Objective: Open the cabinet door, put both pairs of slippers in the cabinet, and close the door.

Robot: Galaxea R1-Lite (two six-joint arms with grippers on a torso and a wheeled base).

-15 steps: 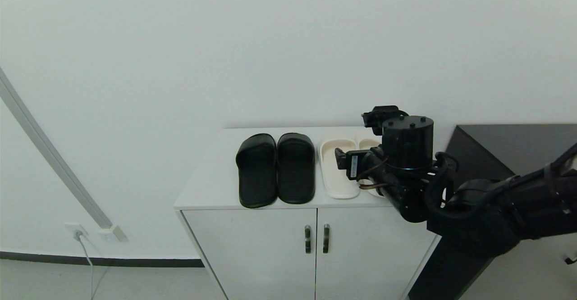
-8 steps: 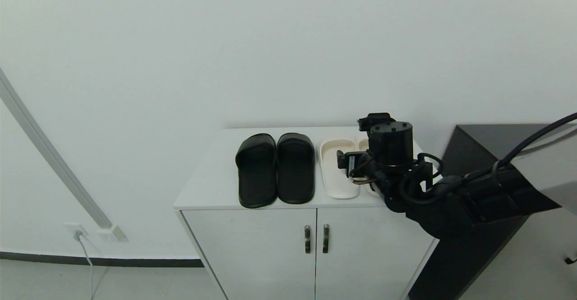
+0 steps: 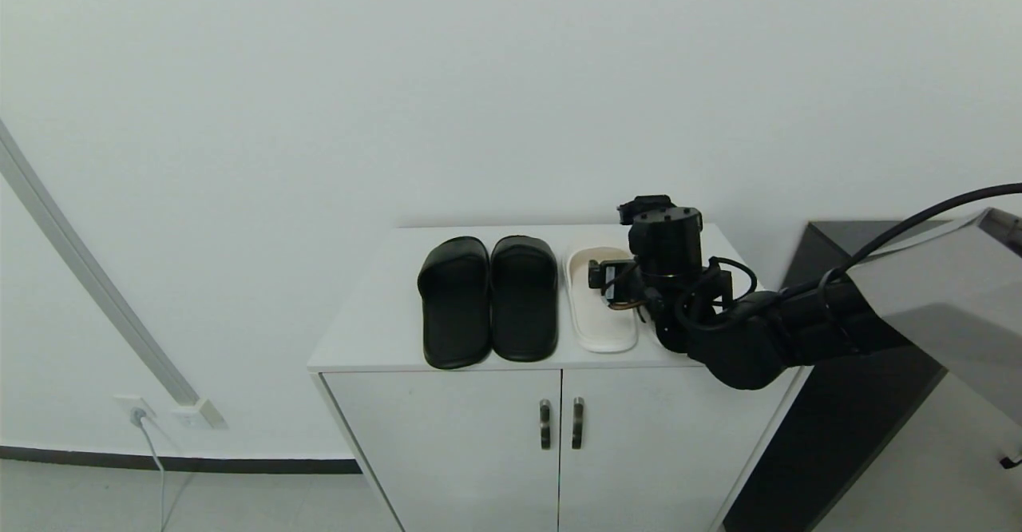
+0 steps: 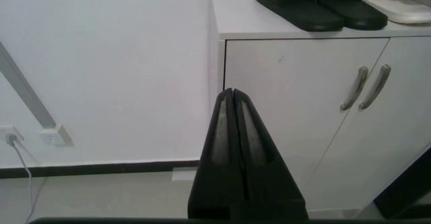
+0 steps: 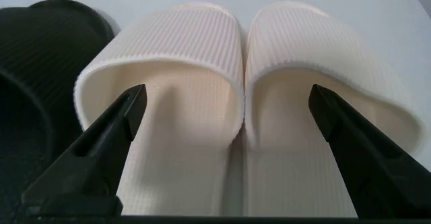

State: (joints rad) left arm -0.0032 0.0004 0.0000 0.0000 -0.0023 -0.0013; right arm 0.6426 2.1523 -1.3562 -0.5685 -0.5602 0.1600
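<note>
White slippers lie side by side on the cabinet top, just right of the black slippers. Right gripper, spread wide, flanks the white pair from the near side, having advanced leftward over it. Both cabinet doors are shut. Left gripper, pressed together, hangs low before the left door.

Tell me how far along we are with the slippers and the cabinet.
Nothing is finished: the cabinet doors are shut, and the black slippers and white slippers sit on top. Under way: the right hand, open, straddles the white pair. The left hand is shut, in front of the cabinet. Left: open a door, stow both pairs, close it.
</note>
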